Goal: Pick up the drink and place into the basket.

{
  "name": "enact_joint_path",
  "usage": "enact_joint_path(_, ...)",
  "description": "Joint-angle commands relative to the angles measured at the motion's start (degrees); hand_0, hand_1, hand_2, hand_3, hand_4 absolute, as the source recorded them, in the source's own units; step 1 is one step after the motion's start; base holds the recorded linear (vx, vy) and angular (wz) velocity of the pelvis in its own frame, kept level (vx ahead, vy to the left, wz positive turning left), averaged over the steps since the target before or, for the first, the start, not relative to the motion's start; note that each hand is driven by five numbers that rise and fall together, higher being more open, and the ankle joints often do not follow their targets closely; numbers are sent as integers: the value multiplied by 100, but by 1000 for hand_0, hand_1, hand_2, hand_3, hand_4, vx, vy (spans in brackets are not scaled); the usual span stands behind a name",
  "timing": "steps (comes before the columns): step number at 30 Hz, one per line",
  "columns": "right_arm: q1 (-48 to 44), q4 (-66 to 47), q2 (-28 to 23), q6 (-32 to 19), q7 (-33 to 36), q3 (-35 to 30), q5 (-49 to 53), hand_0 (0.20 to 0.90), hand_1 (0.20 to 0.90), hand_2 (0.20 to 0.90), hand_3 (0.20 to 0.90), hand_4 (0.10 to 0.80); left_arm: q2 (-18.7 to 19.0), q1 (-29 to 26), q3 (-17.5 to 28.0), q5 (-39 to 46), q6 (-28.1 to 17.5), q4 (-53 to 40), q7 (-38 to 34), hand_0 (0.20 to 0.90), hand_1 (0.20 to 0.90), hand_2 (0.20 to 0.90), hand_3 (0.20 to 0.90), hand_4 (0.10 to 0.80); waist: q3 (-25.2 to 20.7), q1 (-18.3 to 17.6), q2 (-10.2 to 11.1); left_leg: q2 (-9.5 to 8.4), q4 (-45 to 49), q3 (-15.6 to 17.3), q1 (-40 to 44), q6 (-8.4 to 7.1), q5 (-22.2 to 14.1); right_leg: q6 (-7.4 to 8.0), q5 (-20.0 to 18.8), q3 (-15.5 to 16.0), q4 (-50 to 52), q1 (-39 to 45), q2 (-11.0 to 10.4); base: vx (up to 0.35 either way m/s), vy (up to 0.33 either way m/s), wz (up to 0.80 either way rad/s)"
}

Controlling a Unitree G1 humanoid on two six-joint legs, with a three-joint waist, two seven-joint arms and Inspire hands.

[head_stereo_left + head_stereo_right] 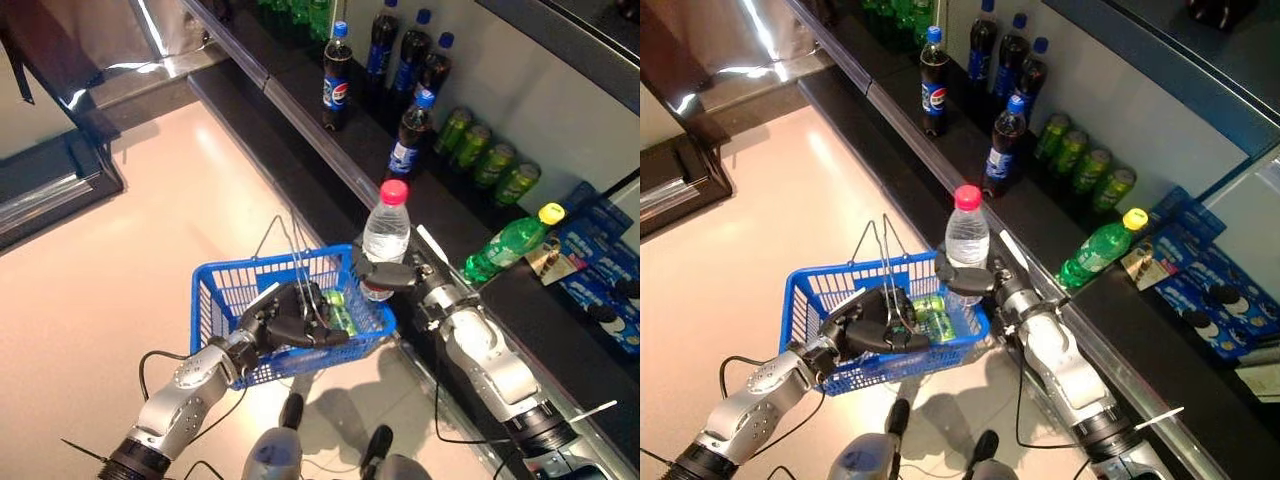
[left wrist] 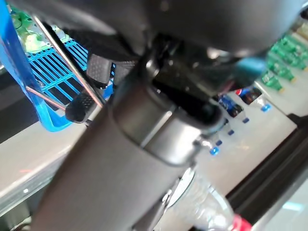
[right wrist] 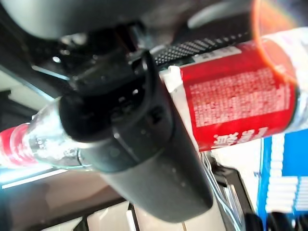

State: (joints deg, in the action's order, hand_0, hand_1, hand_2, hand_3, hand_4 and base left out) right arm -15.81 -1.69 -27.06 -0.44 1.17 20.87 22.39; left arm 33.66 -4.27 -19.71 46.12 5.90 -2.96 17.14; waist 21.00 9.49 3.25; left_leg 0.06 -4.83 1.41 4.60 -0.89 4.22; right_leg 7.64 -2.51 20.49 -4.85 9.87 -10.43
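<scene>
A clear water bottle (image 1: 385, 235) with a red cap and red label (image 3: 240, 94) stands upright in my right hand (image 1: 392, 275), whose fingers curl round its lower body. It hangs at the right rim of the blue wire basket (image 1: 215, 290), above the shelf's front edge. My left hand (image 1: 290, 325) is shut on the basket's thin wire handles (image 2: 67, 62) and holds the basket up over the floor. Inside the basket lies a green drink (image 1: 340, 310).
A dark shelf (image 1: 330, 150) runs along the right with cola bottles (image 1: 337, 78), green cans (image 1: 490, 160), a green bottle with a yellow cap (image 1: 510, 243) standing upright and blue boxes (image 1: 600, 270). A pale floor (image 1: 150, 230) spreads to the left, with a dark cabinet at far left.
</scene>
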Motion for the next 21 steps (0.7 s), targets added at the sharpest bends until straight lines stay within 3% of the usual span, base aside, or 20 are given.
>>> enact_joint_path(1,-658,-465,187,-746,-26,271,-79,300,300,300,200,100,-799,-1530,-149,558,-1457,-2078,1184,300,300,300,200,100,-1743,3,43,55,61,238,434,-105,-650,130,-137,32,119,-175,-115,-10,14,7)
enact_joint_path(21,-1215,1300,502,-158,146,1392,-1262,300,300,300,200,100,-1034,-2172,-590,436,-1679,-2408,1298,300,300,300,200,100,-1805,188,105,68,52,256,399,-139,-590,113,-127,165,72,-72,-135,-4,7,1)
